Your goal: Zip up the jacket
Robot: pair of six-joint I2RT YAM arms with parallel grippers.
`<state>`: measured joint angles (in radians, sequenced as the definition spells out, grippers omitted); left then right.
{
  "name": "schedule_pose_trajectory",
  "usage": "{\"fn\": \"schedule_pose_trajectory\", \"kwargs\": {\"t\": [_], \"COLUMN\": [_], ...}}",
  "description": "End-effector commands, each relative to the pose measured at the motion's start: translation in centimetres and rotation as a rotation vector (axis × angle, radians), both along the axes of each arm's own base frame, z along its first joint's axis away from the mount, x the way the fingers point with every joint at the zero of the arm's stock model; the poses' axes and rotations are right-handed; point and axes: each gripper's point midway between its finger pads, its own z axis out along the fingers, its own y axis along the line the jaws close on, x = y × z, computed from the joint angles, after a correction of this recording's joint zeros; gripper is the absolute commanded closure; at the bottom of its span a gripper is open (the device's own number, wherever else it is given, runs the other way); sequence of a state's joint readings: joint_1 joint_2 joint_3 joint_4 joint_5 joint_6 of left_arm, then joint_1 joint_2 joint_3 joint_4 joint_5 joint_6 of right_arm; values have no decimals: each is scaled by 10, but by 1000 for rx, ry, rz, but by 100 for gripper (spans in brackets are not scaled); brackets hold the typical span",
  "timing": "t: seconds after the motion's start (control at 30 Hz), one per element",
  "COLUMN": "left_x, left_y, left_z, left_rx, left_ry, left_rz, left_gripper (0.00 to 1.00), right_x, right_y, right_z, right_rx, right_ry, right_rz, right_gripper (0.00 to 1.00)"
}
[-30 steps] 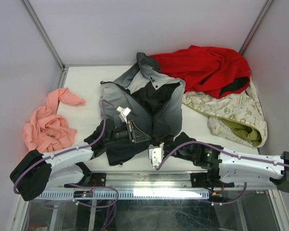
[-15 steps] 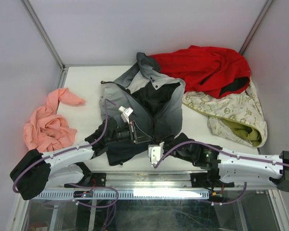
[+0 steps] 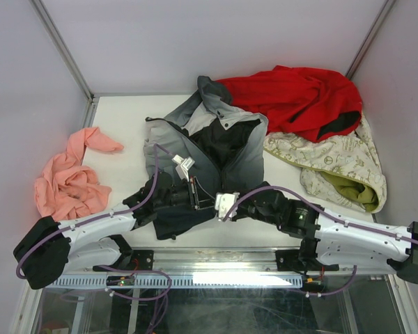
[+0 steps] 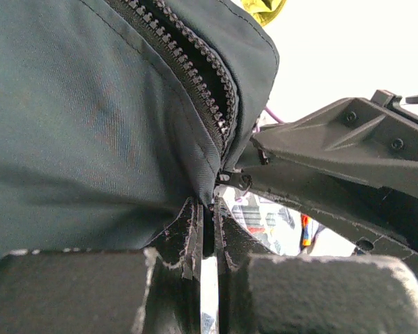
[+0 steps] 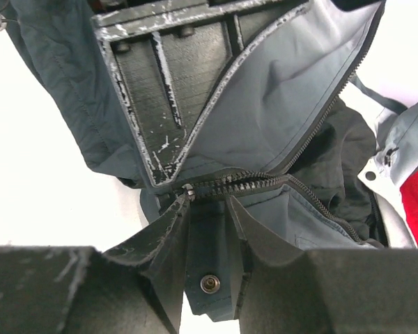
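The two-tone grey jacket (image 3: 223,146) lies open in the middle of the table, black lining up. My left gripper (image 3: 206,200) is at its near hem. In the left wrist view this gripper (image 4: 209,209) is shut on the jacket's edge (image 4: 90,104), just below the zipper (image 4: 195,76). My right gripper (image 3: 220,204) meets it from the right. In the right wrist view its jaws (image 5: 207,198) stand narrowly open astride the hem flap with a snap (image 5: 209,282). Their tips reach the zipper (image 5: 265,182), the left one beside the slider (image 5: 189,189).
A red garment (image 3: 299,97) lies at the back right, with a cream patterned cloth (image 3: 334,160) below it. A pink cloth (image 3: 66,177) sits at the left. Walls close in the table on three sides, and the jacket's hem lies near the front edge.
My right gripper has shifted slightly at the jacket's hem beside the left gripper, its jaws narrowing. The left gripper has shifted slightly and stays shut.
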<state>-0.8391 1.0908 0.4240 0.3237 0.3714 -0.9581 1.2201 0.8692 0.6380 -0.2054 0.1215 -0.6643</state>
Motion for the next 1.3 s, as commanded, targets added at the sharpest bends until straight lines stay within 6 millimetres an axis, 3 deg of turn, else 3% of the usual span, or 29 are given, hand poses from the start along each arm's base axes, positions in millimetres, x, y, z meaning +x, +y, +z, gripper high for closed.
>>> {"fn": "schedule_pose_trajectory", "kwargs": {"t": [0.0, 0.7, 0.83, 0.93, 1.07, 1.27], "left_x": [1, -1, -2, -3, -6, -17], "left_y": [-5, -6, -7, -7, -5, 3], "left_z": [30, 30, 29, 25, 17, -12], "left_rx": [-56, -57, -50, -38, -3, 129], "left_ry": [-81, -85, -82, -76, -49, -16], "left_rz": [-11, -25, -33, -37, -45, -87], "left_gripper": [100, 100, 100, 100, 100, 100], "right_x": [3, 1, 2, 4, 12, 42], "right_y": [9, 20, 22, 24, 26, 31], "right_z": [19, 12, 11, 15, 27, 39], "right_rx": [67, 55, 48, 59, 81, 88], "right_ry": [53, 69, 62, 57, 57, 72], "right_rz": [-14, 40, 44, 46, 35, -25], "right_gripper": [72, 80, 97, 100, 100, 100]}}
